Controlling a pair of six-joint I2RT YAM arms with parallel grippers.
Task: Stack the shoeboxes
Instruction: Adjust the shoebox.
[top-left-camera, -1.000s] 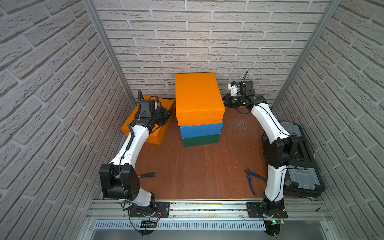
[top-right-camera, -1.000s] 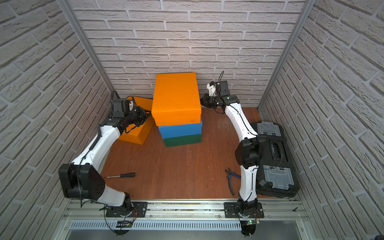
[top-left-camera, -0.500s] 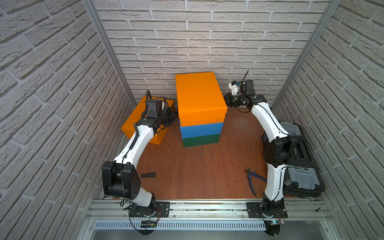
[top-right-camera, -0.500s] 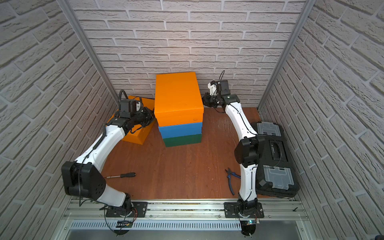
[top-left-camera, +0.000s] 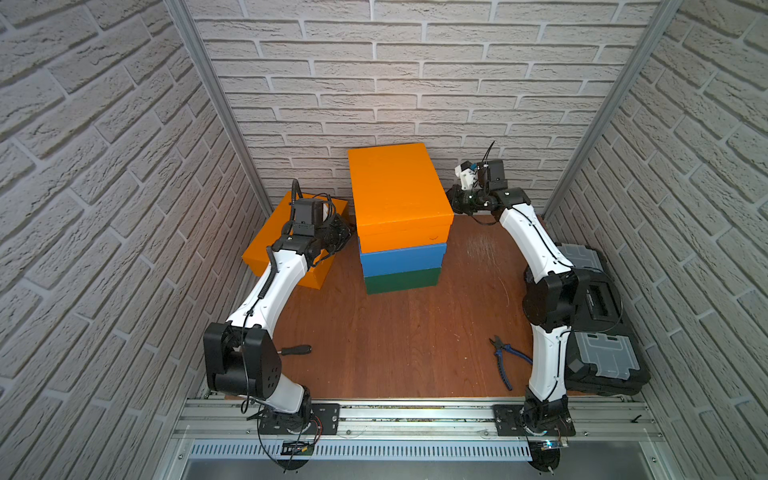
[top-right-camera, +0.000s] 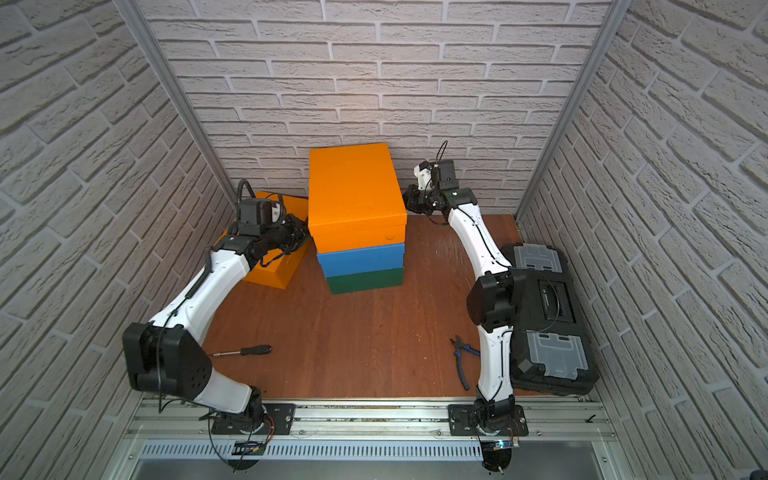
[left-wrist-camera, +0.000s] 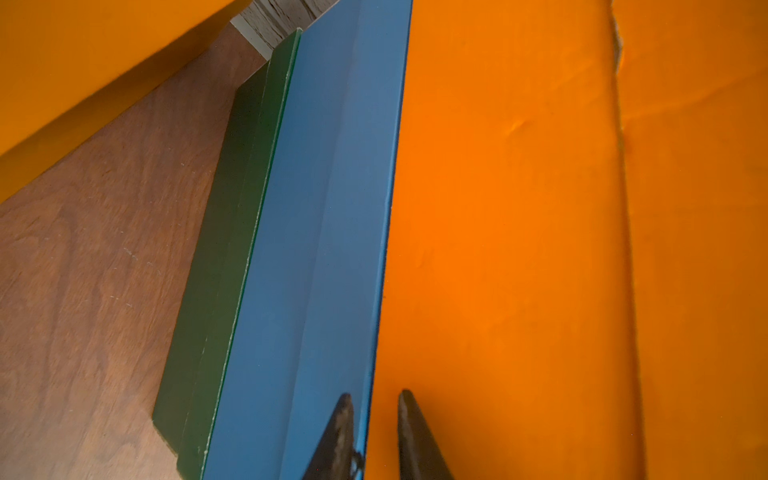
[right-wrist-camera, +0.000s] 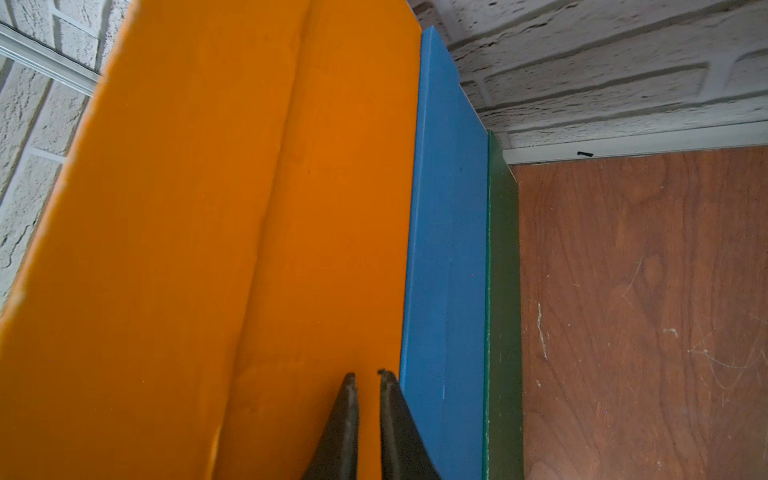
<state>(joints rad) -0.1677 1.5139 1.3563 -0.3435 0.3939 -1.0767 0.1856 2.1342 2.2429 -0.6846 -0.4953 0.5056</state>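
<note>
**Left arm shifts a little over the spare box's edge, next to the stack**

Since a second ago the left arm has shifted a little sideways above the edge of the lone bright orange cardboard shoebox (top-left-camera: 257, 245), next to the stack. The right arm has held its post on the stack's other side.

The stack stands at the back middle of the brown wooden surface (top-left-camera: 395, 340), close to the brick wall. A dark green cardboard shoebox (top-left-camera: 401, 280) lies at the bottom, a blue cardboard shoebox (top-left-camera: 403, 257) sits on it, and a second bright orange lidded shoebox (top-left-camera: 395, 187) is on top. The lone orange box lies flat on the surface to the stack's left, just beside it and angled toward the corner.

In both top views the left tool (top-left-camera: 343, 237) sits at the stack's left side, about level with the seam between blue and orange. In the left wrist view the left tool's jaws are drawn nearly together with only a narrow slit between them and nothing in it. Whether the tips touch the cardboard cannot be told.

The right tool (top-left-camera: 453, 199) is at the top orange box's right side. In its wrist view it is likewise almost closed and holds nothing.

A black-handled screwdriver (top-left-camera: 297, 350) lies near the left arm's base. Blue-handled pliers (top-left-camera: 505, 361) lie near the right arm's base. A black plastic tool case with grey lids (top-left-camera: 598, 299) sits along the right wall.
</note>
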